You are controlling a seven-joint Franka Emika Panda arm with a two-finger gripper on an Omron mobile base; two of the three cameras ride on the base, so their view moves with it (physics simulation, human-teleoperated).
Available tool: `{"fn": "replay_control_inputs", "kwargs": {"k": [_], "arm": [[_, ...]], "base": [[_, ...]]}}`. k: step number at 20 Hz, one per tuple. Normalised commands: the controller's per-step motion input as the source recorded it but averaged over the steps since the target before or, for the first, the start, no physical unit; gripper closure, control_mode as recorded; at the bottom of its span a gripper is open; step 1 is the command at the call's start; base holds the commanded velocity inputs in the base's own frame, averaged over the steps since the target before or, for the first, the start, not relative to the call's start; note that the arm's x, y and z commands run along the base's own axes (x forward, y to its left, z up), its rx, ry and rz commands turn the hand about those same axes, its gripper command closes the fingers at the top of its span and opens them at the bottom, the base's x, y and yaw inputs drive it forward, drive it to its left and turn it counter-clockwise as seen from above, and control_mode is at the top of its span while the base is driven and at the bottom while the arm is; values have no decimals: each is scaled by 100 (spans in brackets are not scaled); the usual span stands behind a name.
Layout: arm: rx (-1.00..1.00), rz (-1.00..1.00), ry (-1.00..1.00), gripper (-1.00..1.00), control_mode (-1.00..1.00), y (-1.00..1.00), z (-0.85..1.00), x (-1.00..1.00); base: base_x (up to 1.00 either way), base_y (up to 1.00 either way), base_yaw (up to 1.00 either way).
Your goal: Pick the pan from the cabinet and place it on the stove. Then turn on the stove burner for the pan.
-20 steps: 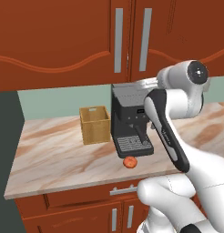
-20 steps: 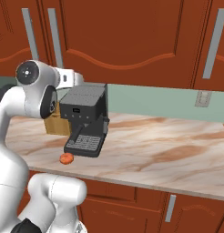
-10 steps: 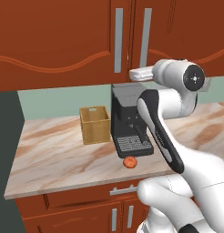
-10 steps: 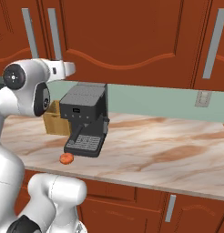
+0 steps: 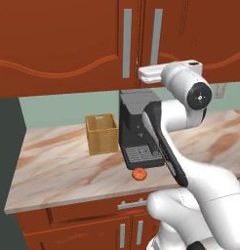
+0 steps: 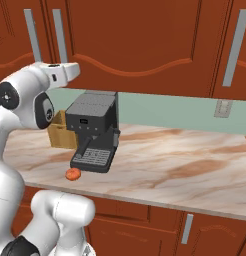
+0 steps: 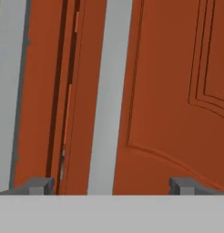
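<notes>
Red-brown cabinet [image 7: 168,91] doors closed | claw [image 7: 111,185] spread wide, empty | straddles right bar handle [image 7: 109,98]

basket [image 5: 101,133] left of coffee machine [image 5: 136,132], cabinet [image 5: 117,44] above

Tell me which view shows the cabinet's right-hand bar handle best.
The hand view: the handle runs up the frame close up, between the open gripper's fingertips, beside the door seam. The left base view shows it smaller, above the arm. The right base view shows it thin and at an angle.
</notes>
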Motion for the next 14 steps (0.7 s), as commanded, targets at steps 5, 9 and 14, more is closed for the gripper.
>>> {"fn": "replay_control_inputs", "kwargs": {"k": [5,9,14], "arm": [[0,-14,-17,-100,-100,0,10,0],[0,-10,-9,-100,-100,0,5,10],[2,-1,-1,-100,-100,0,7,29]], "base": [[0,0,0],[0,0,0],[0,0,0]]}}
